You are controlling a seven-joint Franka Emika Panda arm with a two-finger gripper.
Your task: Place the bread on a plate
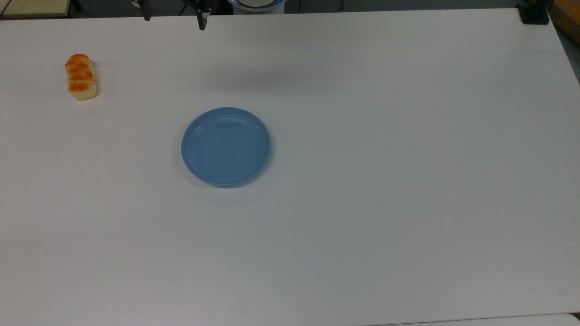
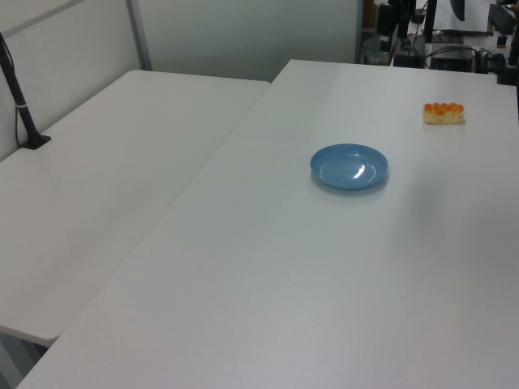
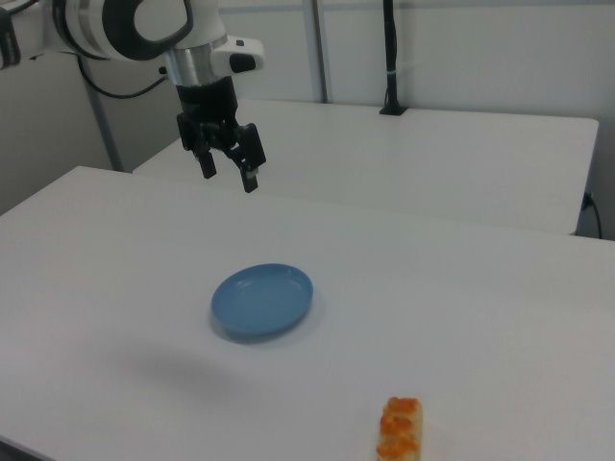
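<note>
- Counter (image 3: pixel 500 288): white, flat; carries both task items. Broad bare surface lies on every side of them.
- Bread (image 3: pixel 400 428): nearest item in the right view, at about 5 o'clock from the plate and close to the counter's near edge there. Lies flat, glazed top up, well apart from the plate. In the top view it sits at about 10 o'clock from the plate, near the top view's upper edge of the counter, with its long axis running 12 to 6.
- Plate (image 3: pixel 262 300): light blue, bare, mid-counter, rim up.
- End effector (image 3: pixel 229 166): highest item in the right view, raised well above the counter on the robot's side of the plate, at about 11 o'clock from it. Fingers spread, pinching nothing.
- Governing relation: in the right view the bread lies toward 5 o'clock from the end effector, both on the robot's side of the plate, so the reach probably passes clear of the plate.
- Judgement: pickup not yet begun; closing across the bread's short axis looks the likelier grip. Nothing stands in the path; the counter edge beside the bread leaves less margin.
</note>
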